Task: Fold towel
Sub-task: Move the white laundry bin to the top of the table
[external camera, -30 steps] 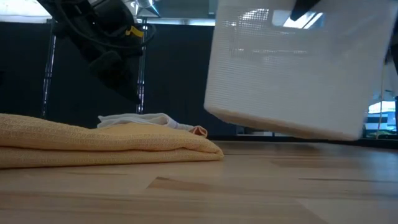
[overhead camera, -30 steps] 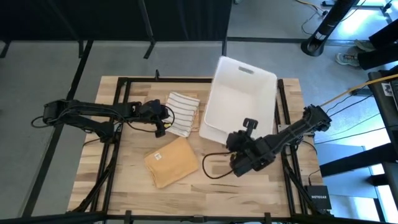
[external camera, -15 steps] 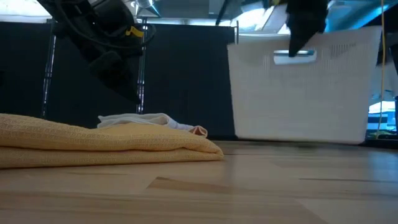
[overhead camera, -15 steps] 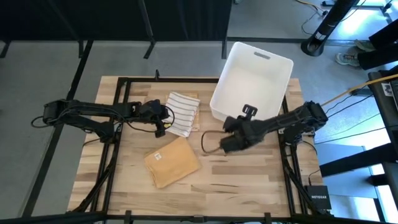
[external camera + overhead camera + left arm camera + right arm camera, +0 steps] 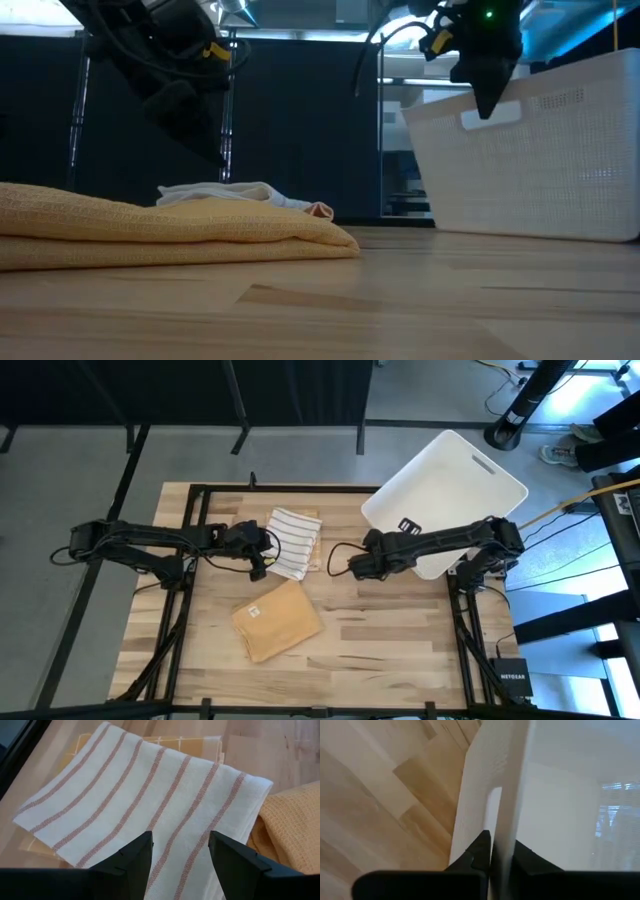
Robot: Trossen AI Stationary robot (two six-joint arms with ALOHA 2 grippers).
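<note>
The right claw (image 5: pixel 372 563) is pinching the wall of the white basket (image 5: pixel 470 490) at its handle slot, 1 finger on each side of the thin plastic, as the right wrist view shows. Over the last second the basket has been swinging away from the middle of the counter (image 5: pixel 380 640): it was lying over the centre-right boards, and now it is sitting at the far right corner, hanging partly past the right edge. In the low view it is resting tilted on the wood, with the claw coming down onto its near rim. The grip is also just beginning to loosen, so the right arm is probably about to let the basket go where it is.

The left claw (image 5: pixel 262 557) is hovering with its fingers about half open over the striped towel (image 5: pixel 145 800), which is lying flat near the far edge, left of centre. A yellow cloth (image 5: pixel 200 742) is peeking out from beneath it. A folded yellow towel (image 5: pixel 276 619) is lying toward the near edge, just left of centre.

For the task, the basket's move is freeing the middle of the counter as working space. The striped towel is not being held yet, and the left arm looks placed to start on it.
</note>
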